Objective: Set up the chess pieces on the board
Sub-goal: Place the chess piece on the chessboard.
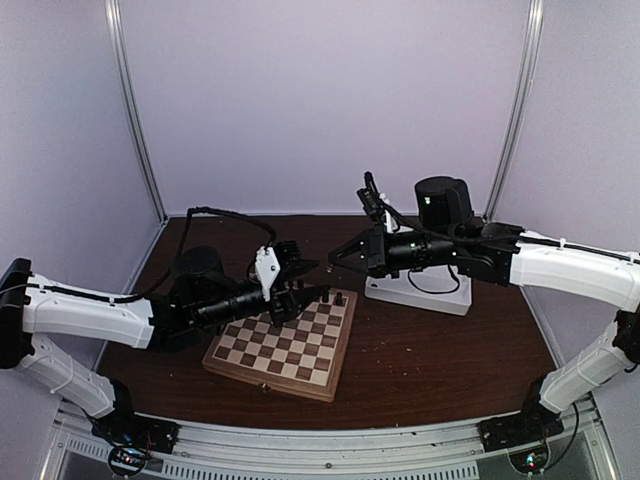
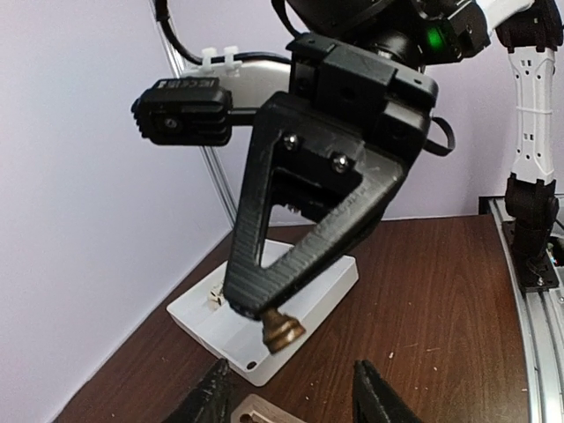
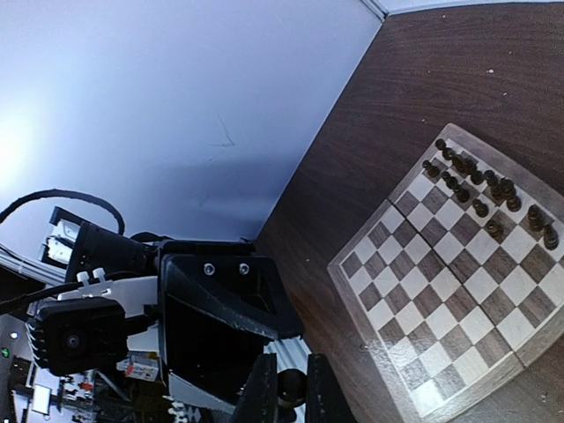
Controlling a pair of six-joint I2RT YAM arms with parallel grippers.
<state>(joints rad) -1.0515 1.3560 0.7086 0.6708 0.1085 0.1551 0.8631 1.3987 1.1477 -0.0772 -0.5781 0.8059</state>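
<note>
Left wrist view: your right gripper (image 2: 254, 304) hangs above the table (image 2: 432, 282), its jaws clamped on a dark chess piece (image 2: 284, 330) whose round base pokes out toward 5 o'clock. Behind it, at 7 o'clock, lies the white tray (image 2: 207, 328). Your left gripper (image 2: 289, 383) sits at 6 o'clock, fingers spread, nothing between them. From the right wrist camera, the board (image 3: 441, 300) fills the 3 o'clock side, and the other chess pieces (image 3: 480, 207) crowd the rows along its 1 o'clock edge (all dark, as far as you can tell). In the top external view the two grippers point tip toward tip near the board's far edge, with the tray at 2 o'clock of the board.
</note>
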